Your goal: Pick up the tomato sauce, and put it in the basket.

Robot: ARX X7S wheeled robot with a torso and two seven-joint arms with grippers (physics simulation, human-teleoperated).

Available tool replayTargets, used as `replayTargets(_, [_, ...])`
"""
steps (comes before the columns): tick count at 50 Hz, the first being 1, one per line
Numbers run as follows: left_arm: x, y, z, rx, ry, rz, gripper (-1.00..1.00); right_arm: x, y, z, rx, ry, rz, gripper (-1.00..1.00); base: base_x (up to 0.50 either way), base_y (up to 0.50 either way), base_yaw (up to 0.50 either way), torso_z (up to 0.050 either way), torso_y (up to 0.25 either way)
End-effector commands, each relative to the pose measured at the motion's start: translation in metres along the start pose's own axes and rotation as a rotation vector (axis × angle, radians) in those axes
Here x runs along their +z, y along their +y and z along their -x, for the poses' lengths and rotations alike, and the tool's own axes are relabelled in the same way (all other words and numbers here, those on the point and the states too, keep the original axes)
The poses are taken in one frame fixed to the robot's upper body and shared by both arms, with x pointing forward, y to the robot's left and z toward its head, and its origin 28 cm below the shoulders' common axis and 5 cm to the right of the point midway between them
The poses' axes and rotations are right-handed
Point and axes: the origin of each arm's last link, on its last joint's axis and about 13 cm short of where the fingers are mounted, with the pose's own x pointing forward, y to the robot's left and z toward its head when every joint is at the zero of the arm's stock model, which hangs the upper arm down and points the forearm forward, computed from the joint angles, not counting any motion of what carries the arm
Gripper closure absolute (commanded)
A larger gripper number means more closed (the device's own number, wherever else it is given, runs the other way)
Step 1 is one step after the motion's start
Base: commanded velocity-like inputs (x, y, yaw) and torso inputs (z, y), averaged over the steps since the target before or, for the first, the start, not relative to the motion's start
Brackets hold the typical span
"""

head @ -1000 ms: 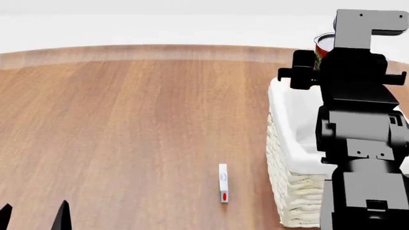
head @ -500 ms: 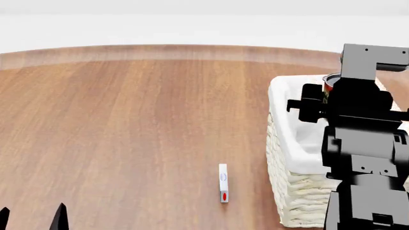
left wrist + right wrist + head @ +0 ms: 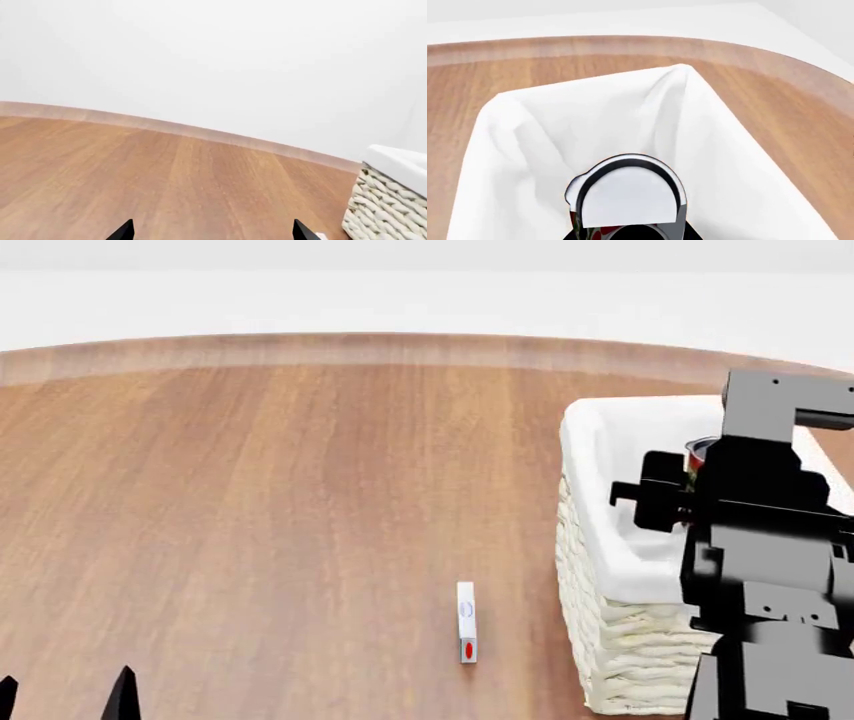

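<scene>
Holding the tomato sauce (image 3: 627, 195) over the open mouth of the basket (image 3: 594, 500), the right gripper (image 3: 694, 502) has most of the task behind it: judging by the pictures, the can is lifted and carried, and only the release into the basket is left. In the right wrist view the can's silvery-white round top sits directly above the white cloth liner, with a strip of red and green label just visible at the frame's lower edge; the fingers themselves are hidden behind the can and the black arm links, yet the can hangs in the air at the wrist, so they appear closed on it. The basket is tall and rectangular, its cream wicker sides coarsely woven, the soft liner folded over the rim in loose creases. The bench (image 3: 294, 500) is smooth brown wood with long grain lines and a curved far edge. A small white stick with a red spot (image 3: 466, 635) lies flat on it, near the basket. The left gripper (image 3: 210, 232) rests low, its two dark pointed fingers spread apart and holding nothing.
</scene>
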Motion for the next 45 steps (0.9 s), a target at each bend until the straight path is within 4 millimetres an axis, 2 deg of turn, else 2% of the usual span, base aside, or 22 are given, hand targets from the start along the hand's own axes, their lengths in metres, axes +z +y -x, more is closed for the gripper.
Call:
replayTargets(1, [0.0,0.0,0.0,0.001,0.002,-0.001,-1.0,0.0,-0.003,0.0,-0.005,0.007,0.024,1.0,0.0,0.0,0.0,0.0,0.0])
replayTargets(2, [-0.001,0.0,0.0,0.001,0.002,0.0,-1.0,0.001,-0.003,0.0,0.012,0.006,0.017,-1.0,0.0,0.0,0.0,0.0,0.0])
replayTargets(9, [-0.001,0.0,0.0,0.0,0.003,-0.003,-1.0,0.007,-0.001,0.002,0.012,-0.018,0.029,-1.0,0.0,0.0,0.0,0.0,0.0])
replayTargets(15, [-0.001,0.0,0.0,-0.001,0.003,-0.004,-1.0,0.021,0.002,0.005,0.024,-0.077,0.039,-1.0,0.0,0.0,0.0,0.0,0.0])
replayTargets(23, [-0.002,-0.001,0.0,-0.008,0.01,-0.001,-1.0,0.037,0.022,0.009,0.084,-0.19,0.116,-1.0,0.0,0.0,0.0,0.0,0.0])
replayTargets(29, [-0.002,0.001,-0.001,-0.002,0.007,0.003,-1.0,0.063,0.041,0.019,0.128,-0.317,0.173,-1.0,0.0,0.0,0.0,0.0,0.0])
replayTargets(37, [-0.002,0.001,0.0,-0.002,0.007,0.007,-1.0,0.084,0.063,0.031,0.178,-0.42,0.224,-1.0,0.0,0.0,0.0,0.0,0.0])
replayTargets(39, [-0.002,0.001,0.0,-0.003,0.007,0.006,-1.0,0.085,0.069,0.033,0.188,-0.439,0.245,-1.0,0.0,0.0,0.0,0.0,0.0])
replayTargets(40, [-0.003,0.001,0.0,-0.002,0.007,0.006,-1.0,0.079,0.072,0.035,0.197,-0.428,0.266,-1.0,0.0,0.0,0.0,0.0,0.0])
replayTargets(41, [-0.003,0.001,0.0,-0.002,0.007,0.007,-1.0,0.081,0.074,0.043,0.199,-0.461,0.268,-1.0,0.0,0.0,0.0,0.0,0.0])
replayTargets(45, [-0.003,0.0,0.0,-0.002,0.008,0.006,-1.0,0.073,0.079,0.054,0.217,-0.483,0.279,-1.0,0.0,0.0,0.0,0.0,0.0])
